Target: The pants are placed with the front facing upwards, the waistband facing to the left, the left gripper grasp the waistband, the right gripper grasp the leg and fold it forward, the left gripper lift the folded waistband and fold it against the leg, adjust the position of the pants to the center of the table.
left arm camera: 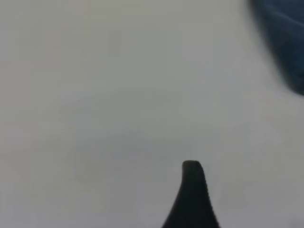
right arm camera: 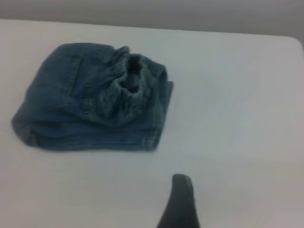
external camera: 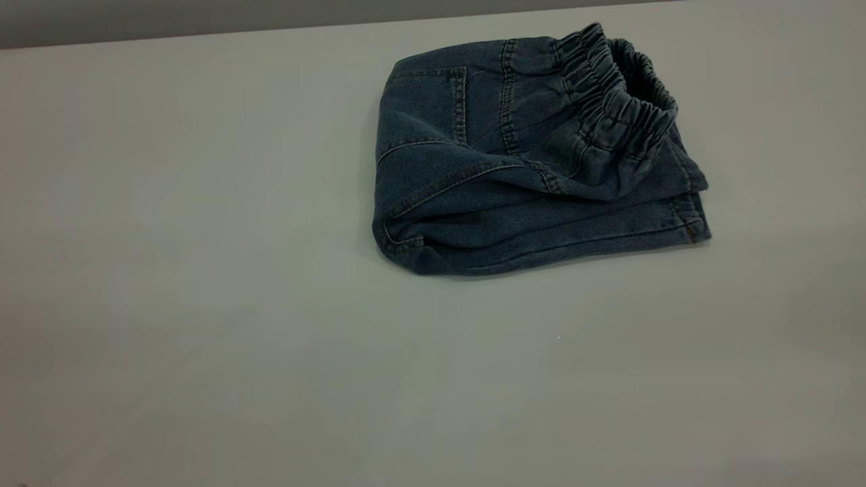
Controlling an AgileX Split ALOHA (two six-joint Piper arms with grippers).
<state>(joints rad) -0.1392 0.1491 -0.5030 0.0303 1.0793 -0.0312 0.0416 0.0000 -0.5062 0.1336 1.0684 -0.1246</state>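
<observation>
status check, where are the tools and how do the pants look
Left tool and right tool both off the pants, over bare table. Pants folded, waistband on top. Nothing in the way.

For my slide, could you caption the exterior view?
Folded denim pants, waistband on top, resting on the white table.

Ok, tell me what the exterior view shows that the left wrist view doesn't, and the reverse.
Only the exterior view shows the whole folded pants, with the gathered waistband lying on top at their right end, and no arm in sight. Only the left wrist view shows a black fingertip of the left gripper over bare table, clear of the denim. Both show the pale table and blue denim.
</observation>
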